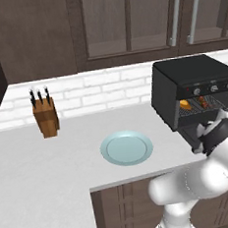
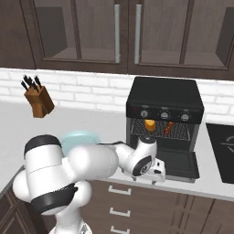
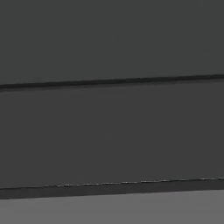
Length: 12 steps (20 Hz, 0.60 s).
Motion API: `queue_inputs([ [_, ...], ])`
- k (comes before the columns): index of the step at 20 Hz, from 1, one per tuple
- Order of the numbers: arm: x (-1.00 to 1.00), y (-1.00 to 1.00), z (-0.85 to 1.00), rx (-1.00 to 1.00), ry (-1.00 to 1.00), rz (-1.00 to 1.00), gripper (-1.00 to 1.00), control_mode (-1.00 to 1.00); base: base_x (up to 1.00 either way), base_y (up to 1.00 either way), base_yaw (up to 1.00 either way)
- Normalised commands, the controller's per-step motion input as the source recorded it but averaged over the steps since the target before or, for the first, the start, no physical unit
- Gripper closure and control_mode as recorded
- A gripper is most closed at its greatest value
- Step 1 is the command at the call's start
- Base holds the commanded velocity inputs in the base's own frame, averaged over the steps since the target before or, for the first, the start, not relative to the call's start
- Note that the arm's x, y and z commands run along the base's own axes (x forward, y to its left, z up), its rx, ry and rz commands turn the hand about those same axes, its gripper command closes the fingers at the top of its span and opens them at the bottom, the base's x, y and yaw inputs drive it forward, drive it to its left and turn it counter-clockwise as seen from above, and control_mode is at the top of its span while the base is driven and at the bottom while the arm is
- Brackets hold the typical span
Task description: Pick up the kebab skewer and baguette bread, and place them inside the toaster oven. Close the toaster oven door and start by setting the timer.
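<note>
The black toaster oven (image 1: 191,74) (image 2: 164,93) stands on the counter at the right. Its door (image 2: 180,164) (image 1: 191,134) hangs folded down flat. On the rack inside lie the golden baguette bread (image 2: 149,124) (image 1: 184,103) on the left and the red-brown kebab skewer (image 2: 169,127) (image 1: 204,102) on the right. My gripper (image 2: 159,176) sits low at the front left corner of the lowered door, open, with nothing seen in it. Its fingertips are hidden. The hand view looks closely at the door's dark panel (image 3: 112,131).
Three knobs (image 2: 164,115) line the oven's front above the opening. A pale blue plate (image 1: 126,148) (image 2: 77,137) lies left of the oven near the counter edge. A brown knife block (image 1: 45,117) (image 2: 39,103) stands at the back left. A dark cooktop (image 2: 221,151) lies right of the oven.
</note>
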Motion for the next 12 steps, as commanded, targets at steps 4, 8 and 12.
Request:
queue_inputs([
  [4,0.82,0.43,0.00,0.00,-0.31,0.00,-1.00,-1.00,0.00,0.00,0.00],
  [8,0.99,0.41,0.13,0.00,-0.31,0.00,-1.00,-1.00,0.00,0.00,0.00],
  [12,1.00,0.45,0.28,0.00,-0.33,0.00,-1.00,-1.00,0.00,0.00,0.00],
])
